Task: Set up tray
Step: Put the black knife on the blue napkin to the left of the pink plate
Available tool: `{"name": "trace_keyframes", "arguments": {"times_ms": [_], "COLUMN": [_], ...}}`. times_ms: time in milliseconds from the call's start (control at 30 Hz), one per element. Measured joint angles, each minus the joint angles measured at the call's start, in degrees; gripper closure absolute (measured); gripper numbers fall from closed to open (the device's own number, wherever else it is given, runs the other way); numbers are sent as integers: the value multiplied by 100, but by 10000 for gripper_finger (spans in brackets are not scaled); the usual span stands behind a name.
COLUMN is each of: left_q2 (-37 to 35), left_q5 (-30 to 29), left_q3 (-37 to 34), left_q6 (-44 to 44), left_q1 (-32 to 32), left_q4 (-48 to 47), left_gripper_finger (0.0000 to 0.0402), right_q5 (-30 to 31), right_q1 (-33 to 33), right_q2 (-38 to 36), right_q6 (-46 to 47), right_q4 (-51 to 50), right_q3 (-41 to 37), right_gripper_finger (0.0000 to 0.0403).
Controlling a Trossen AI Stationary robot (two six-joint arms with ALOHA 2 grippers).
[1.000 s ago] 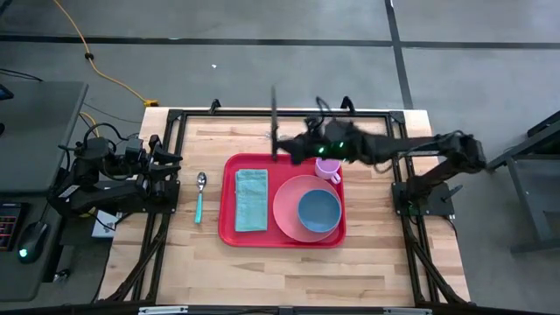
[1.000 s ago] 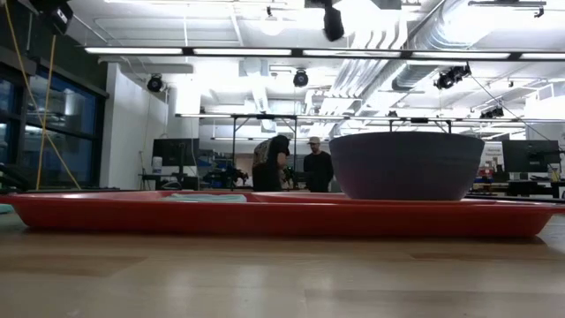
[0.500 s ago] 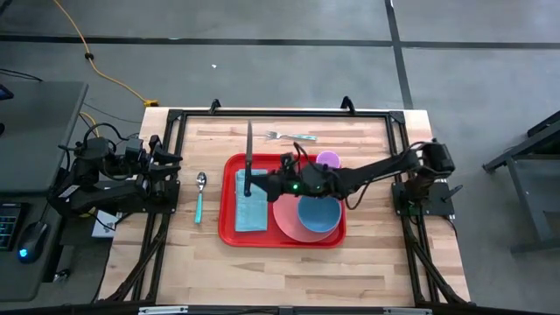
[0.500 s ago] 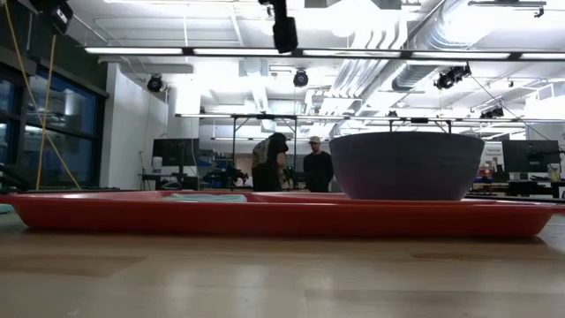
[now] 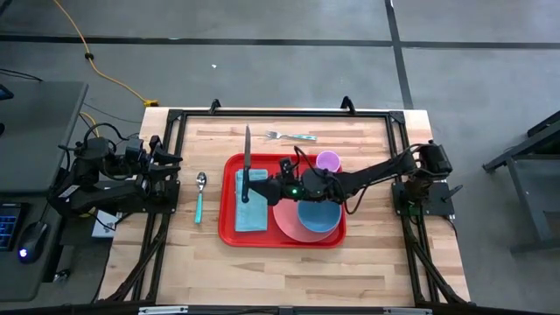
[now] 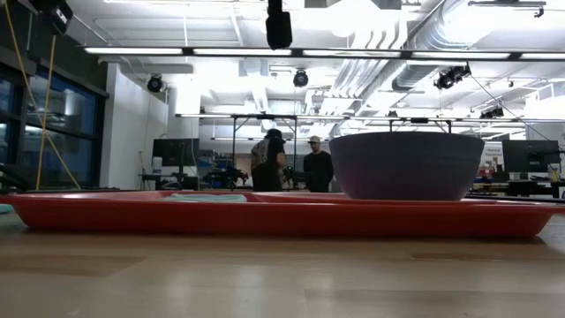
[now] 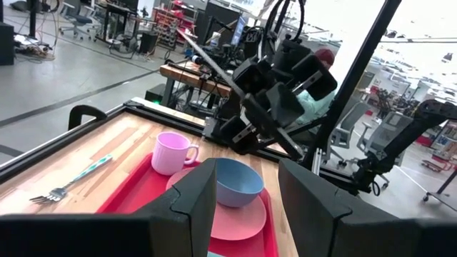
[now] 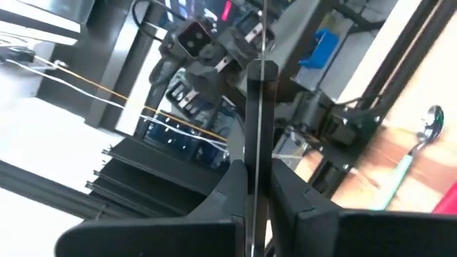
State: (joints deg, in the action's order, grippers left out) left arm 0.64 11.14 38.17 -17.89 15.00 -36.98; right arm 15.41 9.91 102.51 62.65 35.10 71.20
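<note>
The red tray point(image 5: 226, 197) lies mid-table with a teal napkin point(image 5: 252, 208), a pink plate point(image 5: 284, 219) and a blue bowl point(image 5: 319, 213) on it; a pink cup point(image 5: 328, 160) stands at its far right corner. My right gripper point(image 5: 260, 185) reaches in from the right, high above the napkin, shut on a long dark knife point(image 5: 247, 149). In the low view the knife's end point(image 6: 278, 26) shows far above the tray point(image 6: 265, 216). My left gripper point(image 7: 246, 207) waits open at the table's left edge. My right gripper pinches the knife's thick dark handle point(image 8: 259, 135) between its two fingers. The fingers come level from the table's right and lie across the knife. The knife is lifted clear above the tray, running from the near side toward the far side, thin blade point(image 5: 247, 136) pointing far.
A fork point(image 5: 291, 136) lies on the wood beyond the tray. A spoon with a teal handle point(image 5: 199, 197) lies left of the tray. A black frame point(image 5: 262, 112) borders the table. People stand in the room far behind.
My right gripper has carried the knife from beside the cup at the far side toward the table's left and near edge and a little down, stopping over the napkin; the wrist rolled somewhat. The knife stays clear of the tray. In the last half second it barely moved.
</note>
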Motion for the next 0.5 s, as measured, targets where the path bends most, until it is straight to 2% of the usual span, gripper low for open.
{"name": "trace_keyframes", "arguments": {"times_ms": [100,267,500], "left_q2": [0,0,0], "left_q5": [-12,-31,-114], "left_q3": [0,0,2], "left_q6": [0,-4,-93], "left_q1": [-1,-2,-1], "left_q4": [1,3,2], "left_gripper_finger": [220,220,220], "right_q5": [-78,-209,-879], "right_q1": [0,0,-85], "right_q2": [1,179,1506], "right_q6": [67,173,126], "right_q4": [-40,-1137,-2039], "right_q3": [19,618,2178], "right_gripper_finger": [393,393,393]}}
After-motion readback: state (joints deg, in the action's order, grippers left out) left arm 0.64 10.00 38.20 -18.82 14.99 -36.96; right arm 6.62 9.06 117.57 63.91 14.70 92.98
